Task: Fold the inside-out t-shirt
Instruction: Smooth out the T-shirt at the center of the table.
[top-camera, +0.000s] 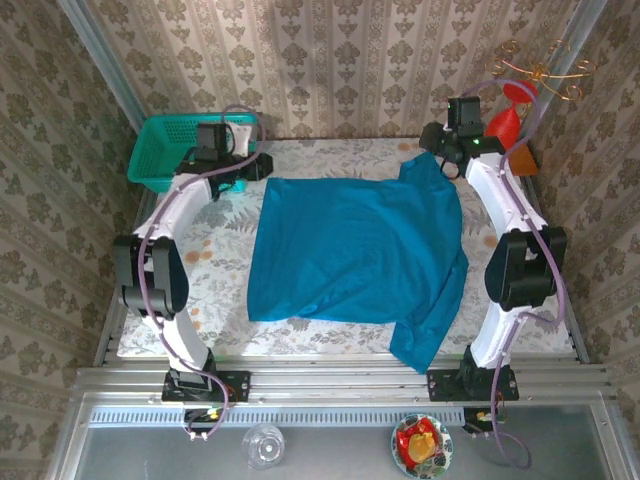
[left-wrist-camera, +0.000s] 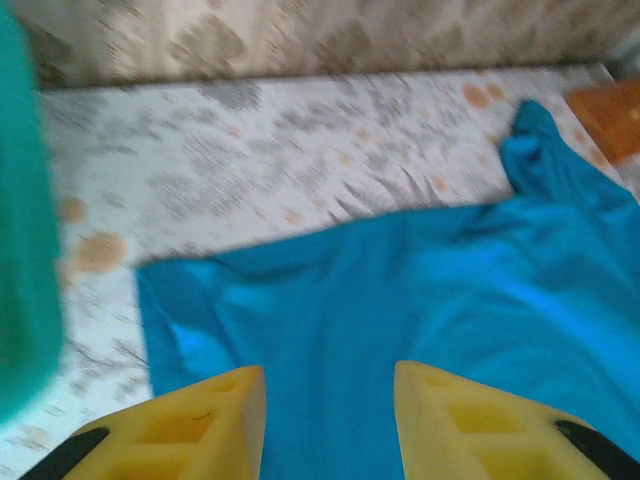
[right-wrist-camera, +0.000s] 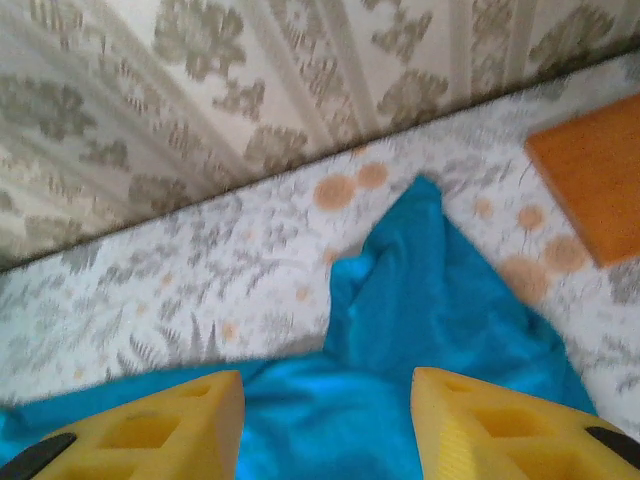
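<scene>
- The inside-out t-shirt (top-camera: 355, 250) lies spread across the middle of the table (top-camera: 215, 250), mostly flat. Its near-right corner trails down to the table's near edge.
- One far corner of the shirt bunches into a raised peak at the far right, close to the wall.
- The left gripper (left-wrist-camera: 325, 390) hangs high above the shirt's far-left corner. Its yellow fingers (left-wrist-camera: 200, 420) stand apart with nothing between them, and blue fabric shows through the gap.
- The right gripper (right-wrist-camera: 325, 395) hangs over the bunched far-right corner. Its jaws are likewise parted and hold nothing.
- A teal mesh basket (top-camera: 160, 150) sits in the far-left corner of the table, beside the left gripper and clear of the shirt. The left arm's wrist covers part of its inside, so I cannot tell what it holds.
- An orange-brown block (top-camera: 522, 160) lies at the far-right edge, near the shirt's peak but apart from it.
- A red object (top-camera: 508, 112) stands behind that block.
- On the grey ledge in front of the arm bases sit a clear glass bowl (top-camera: 263, 445) and a small dish (top-camera: 421, 446) holding something red and yellow.
</scene>
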